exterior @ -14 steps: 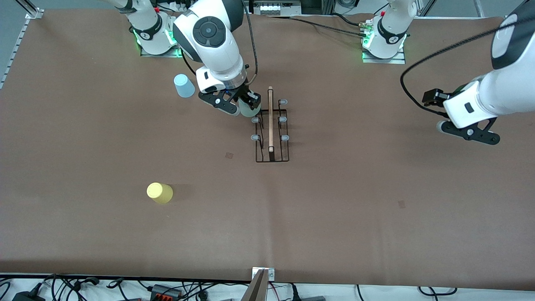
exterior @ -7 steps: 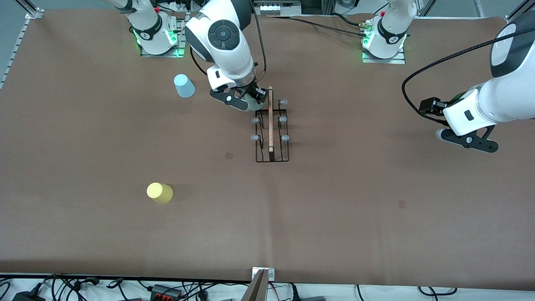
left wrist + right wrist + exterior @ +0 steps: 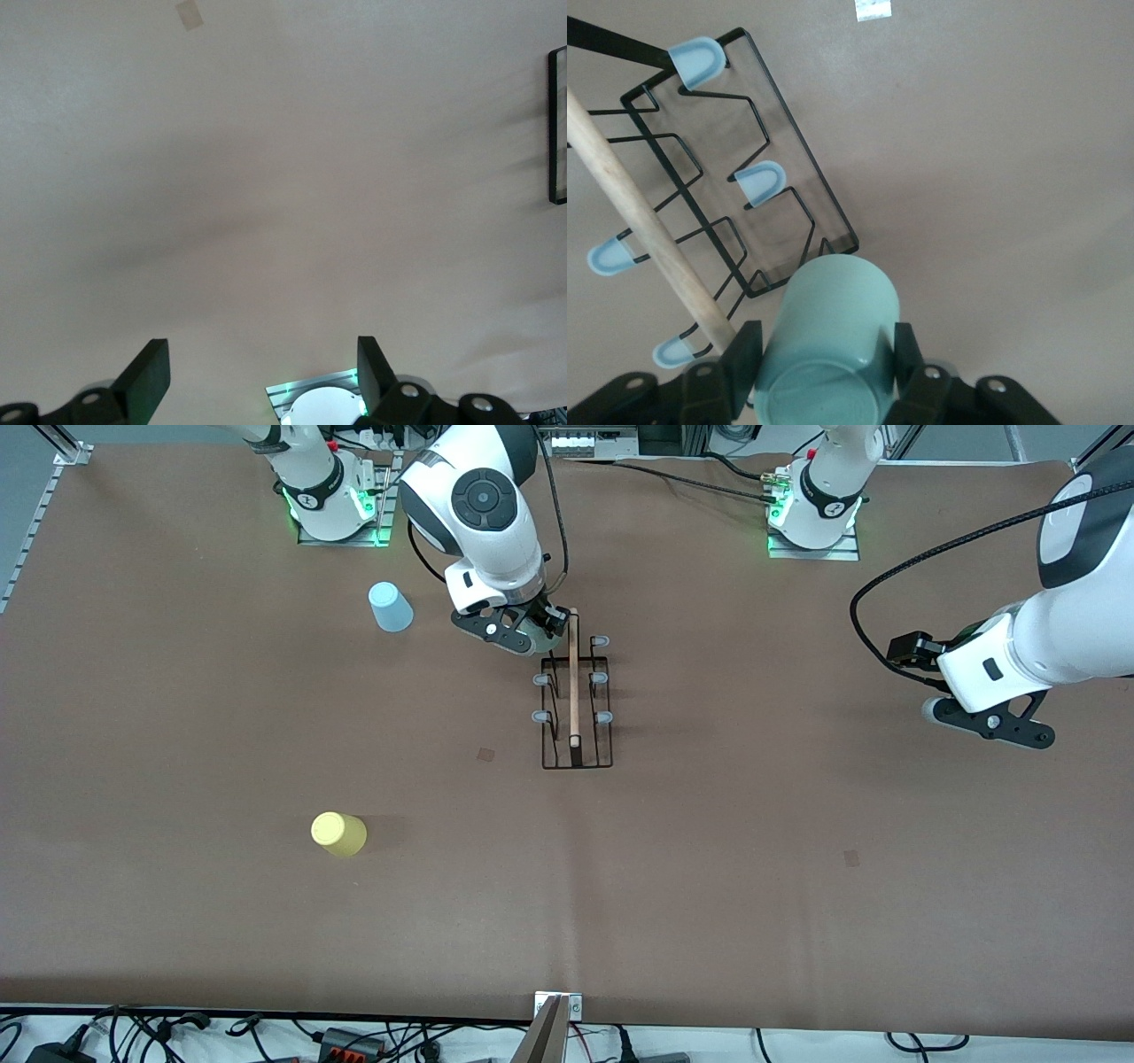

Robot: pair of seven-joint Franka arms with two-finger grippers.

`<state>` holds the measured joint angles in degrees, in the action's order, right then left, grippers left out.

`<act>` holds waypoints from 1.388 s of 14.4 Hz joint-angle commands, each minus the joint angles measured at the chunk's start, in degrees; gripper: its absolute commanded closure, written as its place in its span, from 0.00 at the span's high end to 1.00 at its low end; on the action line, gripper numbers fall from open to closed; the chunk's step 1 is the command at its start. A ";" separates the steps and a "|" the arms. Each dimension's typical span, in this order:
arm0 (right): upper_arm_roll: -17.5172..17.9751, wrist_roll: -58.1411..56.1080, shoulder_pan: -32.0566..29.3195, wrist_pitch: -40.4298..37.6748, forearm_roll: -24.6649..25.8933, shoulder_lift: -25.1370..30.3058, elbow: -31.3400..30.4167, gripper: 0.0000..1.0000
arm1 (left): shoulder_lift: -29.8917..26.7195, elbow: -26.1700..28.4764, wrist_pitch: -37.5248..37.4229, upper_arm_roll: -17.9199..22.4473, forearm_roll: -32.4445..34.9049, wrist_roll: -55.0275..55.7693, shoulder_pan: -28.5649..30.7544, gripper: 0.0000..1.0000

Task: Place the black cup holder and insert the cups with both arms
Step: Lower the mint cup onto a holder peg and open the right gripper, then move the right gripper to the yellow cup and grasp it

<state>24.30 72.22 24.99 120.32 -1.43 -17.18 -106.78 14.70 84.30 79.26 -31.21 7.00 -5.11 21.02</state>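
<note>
The black cup holder (image 3: 573,691) stands mid-table, its wooden handle on top and its grey-tipped pegs bare. My right gripper (image 3: 530,631) is shut on the pale mint cup (image 3: 828,354) and holds it over the holder's end nearest the robots' bases. In the right wrist view the cup's mouth faces the rack (image 3: 744,212), beside the handle (image 3: 647,230). The light blue cup (image 3: 390,607) and the yellow cup (image 3: 337,833) stand upside down toward the right arm's end, the yellow one nearer the camera. My left gripper (image 3: 983,722) is open and empty over bare table at the left arm's end.
The two white arm bases with green lights (image 3: 332,509) (image 3: 815,514) stand along the table's edge farthest from the camera. Cables lie off the table's edge nearest the camera. A corner of the holder (image 3: 556,124) shows in the left wrist view.
My right gripper has carried the mint cup sideways up to the holder's end. My left gripper has shifted slightly and stays open.
</note>
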 commanded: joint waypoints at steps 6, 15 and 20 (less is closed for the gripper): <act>0.40 -1.11 -3.18 -0.17 -0.59 1.97 1.21 1.00 | -0.55 -0.27 0.37 -0.34 -1.02 0.27 0.08 0.93; -3.28 -50.64 -26.21 1.04 2.04 1.81 1.13 1.00 | -0.55 -0.36 0.37 -0.43 -1.02 0.36 -0.01 0.93; -4.35 -61.66 -30.00 9.22 14.48 -9.87 5.60 1.00 | -0.55 -0.36 0.37 -0.43 -1.02 0.36 -0.10 0.93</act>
<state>19.34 13.31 -4.43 128.13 7.28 -21.40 -105.30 14.69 84.18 79.59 -31.49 7.00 -5.04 20.84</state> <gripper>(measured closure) 0.000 0.066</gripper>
